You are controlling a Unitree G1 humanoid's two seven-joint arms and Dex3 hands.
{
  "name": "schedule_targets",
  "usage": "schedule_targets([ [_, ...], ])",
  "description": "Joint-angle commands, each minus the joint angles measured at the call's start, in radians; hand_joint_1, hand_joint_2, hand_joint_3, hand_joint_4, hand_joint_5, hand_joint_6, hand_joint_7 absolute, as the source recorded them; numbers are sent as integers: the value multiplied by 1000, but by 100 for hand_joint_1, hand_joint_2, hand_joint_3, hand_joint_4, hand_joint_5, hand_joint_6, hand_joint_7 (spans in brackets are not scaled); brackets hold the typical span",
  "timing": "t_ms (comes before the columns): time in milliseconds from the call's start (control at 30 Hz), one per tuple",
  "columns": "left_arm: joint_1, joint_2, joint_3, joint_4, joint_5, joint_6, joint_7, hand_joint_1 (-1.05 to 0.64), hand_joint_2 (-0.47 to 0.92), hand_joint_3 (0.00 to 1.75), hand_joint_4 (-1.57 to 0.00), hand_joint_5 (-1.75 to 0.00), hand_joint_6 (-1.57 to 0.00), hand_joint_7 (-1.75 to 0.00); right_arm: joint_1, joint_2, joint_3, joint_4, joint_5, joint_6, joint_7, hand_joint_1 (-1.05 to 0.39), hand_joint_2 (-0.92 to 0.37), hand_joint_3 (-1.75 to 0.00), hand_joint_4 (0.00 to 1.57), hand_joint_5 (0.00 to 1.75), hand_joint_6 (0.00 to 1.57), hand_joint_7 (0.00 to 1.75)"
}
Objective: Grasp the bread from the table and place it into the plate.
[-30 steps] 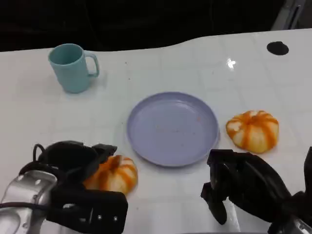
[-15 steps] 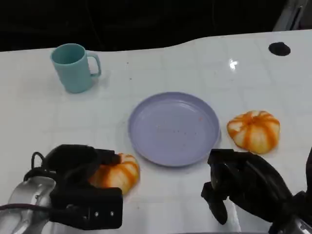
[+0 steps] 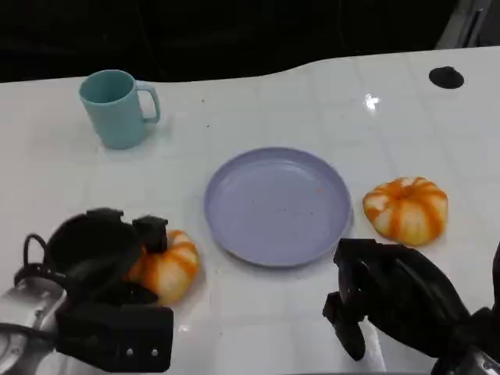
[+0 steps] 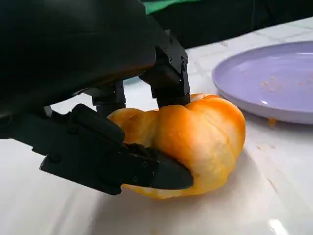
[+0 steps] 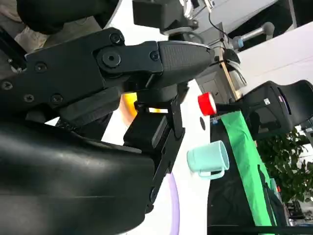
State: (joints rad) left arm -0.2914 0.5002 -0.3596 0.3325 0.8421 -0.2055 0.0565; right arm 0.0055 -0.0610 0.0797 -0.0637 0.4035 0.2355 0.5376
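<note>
At the lower left of the head view the robot's left hand (image 3: 105, 269) has its black fingers clamped on the round orange-and-white striped bread roll (image 3: 166, 266) — fingers above and below it in the left wrist view — and over the last second hand and roll have slid together toward the left edge, a little farther from the lilac round plate (image 3: 277, 205) at centre. The grasp looks made, so lifting and carrying across to the plate should follow. The right hand (image 3: 383, 301) idles at lower right, fingers curled on nothing, near a second striped roll (image 3: 405, 208); a teal mug (image 3: 116, 107) stands upper left.
</note>
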Motion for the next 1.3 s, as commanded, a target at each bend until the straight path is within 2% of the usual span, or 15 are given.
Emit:
schedule_targets([
  [33,25,32,39,-93,-16,27,-7,-20,89,43,-78,-175,-61,-175,4,-15,-15,-7,4,-6,2,-93,-92,-37,129,160,110,154],
  [133,43,17,62,-130,-34,39,12,-16,87,50,-80,-175,-63,-175,3,-16,-14,-7,-1,-7,0,-93,-92,-38,129,161,110,154],
  [233,58,-17,87,-152,-65,49,43,-15,70,80,-81,-175,-65,-175,3,-16,-14,-6,1,-2,-1,-93,-92,-38,129,160,109,154],
  [300,63,-49,103,-145,-93,29,92,-13,62,91,-83,-175,-66,-174,6,-17,-14,0,2,-7,2,-93,-92,-37,129,160,110,154],
  [367,58,-77,113,-125,-116,0,145,-11,51,110,-88,-175,-73,-170,8,-17,-16,0,8,3,1,-93,-92,-37,129,161,110,154],
  [433,43,-99,117,-108,-123,-12,182,-11,48,118,-90,-175,-74,-170,9,-19,-17,-3,8,9,-1,-93,-92,-35,129,160,110,153],
  [633,-33,-143,116,-50,-140,-51,242,-7,41,121,-89,-175,-71,-175,15,-22,-12,-9,6,11,-2,-91,-92,-38,129,160,110,152],
  [833,-109,-187,104,7,-150,-66,257,-9,35,135,-92,-175,-73,-175,16,-19,-9,-8,5,10,-2,-93,-92,-37,129,160,110,153],
  [1300,-342,-295,20,321,-196,-148,201,-13,35,140,-96,-175,-75,-175,19,-14,-9,-10,16,19,0,-93,-92,-35,130,161,110,154],
])
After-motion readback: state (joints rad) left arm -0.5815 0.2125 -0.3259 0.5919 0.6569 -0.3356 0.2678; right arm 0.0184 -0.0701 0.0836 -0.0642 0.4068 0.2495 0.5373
